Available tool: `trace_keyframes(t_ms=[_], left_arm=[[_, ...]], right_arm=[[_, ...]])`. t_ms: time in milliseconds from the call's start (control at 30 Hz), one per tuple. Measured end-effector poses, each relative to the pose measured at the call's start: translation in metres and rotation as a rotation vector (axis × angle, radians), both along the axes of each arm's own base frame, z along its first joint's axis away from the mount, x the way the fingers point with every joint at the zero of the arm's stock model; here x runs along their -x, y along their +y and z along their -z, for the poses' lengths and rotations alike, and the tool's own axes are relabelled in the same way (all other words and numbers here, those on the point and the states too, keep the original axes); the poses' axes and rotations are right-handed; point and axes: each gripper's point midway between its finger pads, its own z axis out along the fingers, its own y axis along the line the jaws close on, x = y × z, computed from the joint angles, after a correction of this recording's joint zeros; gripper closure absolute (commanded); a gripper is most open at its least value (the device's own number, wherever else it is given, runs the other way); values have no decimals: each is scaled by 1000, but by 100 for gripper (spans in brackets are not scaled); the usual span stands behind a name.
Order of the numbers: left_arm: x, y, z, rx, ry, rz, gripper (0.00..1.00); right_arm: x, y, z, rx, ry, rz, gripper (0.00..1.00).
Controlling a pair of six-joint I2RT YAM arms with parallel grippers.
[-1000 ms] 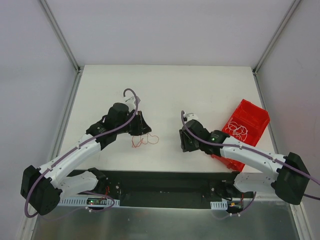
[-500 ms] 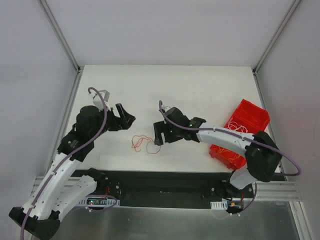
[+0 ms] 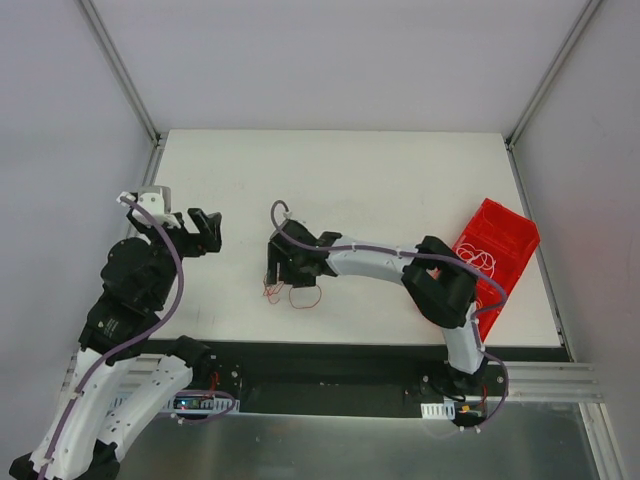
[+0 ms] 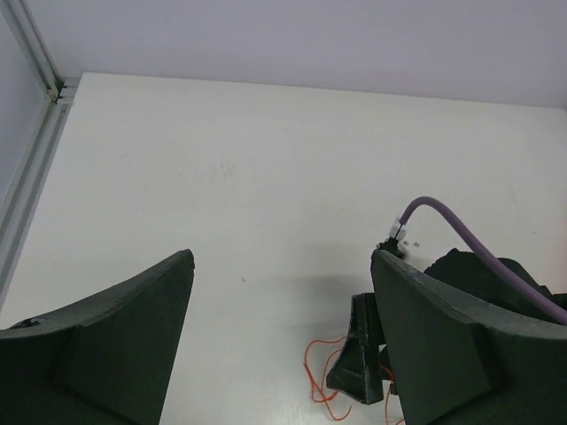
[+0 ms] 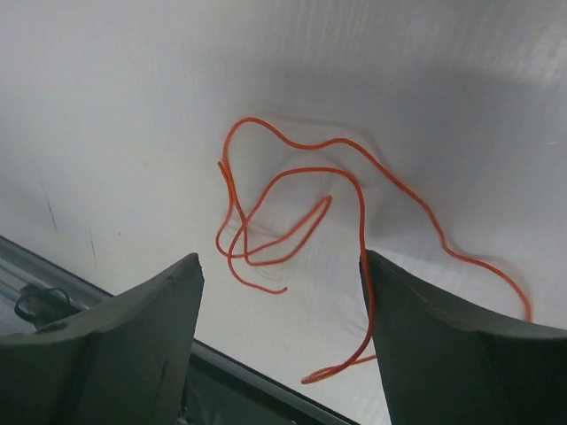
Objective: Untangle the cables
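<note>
Right tool has swung left, wide open above red-orange cable.

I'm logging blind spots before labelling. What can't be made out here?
Top view: the right tool covers part of the red cable; strands too thin to count.
Right wrist view: the cable's lower end slips behind a finger.
Top view: bin cables too small to separate; the right arm covers the red bin's near end.

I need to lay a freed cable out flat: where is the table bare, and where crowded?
Bare: the far half of the table, from the back edge to both arms, and the near strip between the red-orange cable and the red bin. Crowded: near-centre, where the open right gripper hangs over that cable, and the bin's corner.
</note>
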Motion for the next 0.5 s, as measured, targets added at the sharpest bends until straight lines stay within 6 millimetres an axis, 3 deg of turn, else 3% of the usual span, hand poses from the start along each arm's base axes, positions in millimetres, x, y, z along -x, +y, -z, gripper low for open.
trace_keyframes(t_ms=[200, 267, 400, 500], left_arm=[[-2, 4, 37, -59, 32, -15, 22], [1, 6, 42, -62, 15, -14, 22], [10, 11, 34, -35, -55, -19, 22], [11, 11, 25, -18, -90, -19, 23]], right_arm=[[-3, 22, 6, 112, -71, 42, 72], [-4, 24, 8, 137, -88, 44, 78], [-5, 9, 20, 218, -97, 48, 98], [-9, 1, 21, 256, -129, 24, 99]])
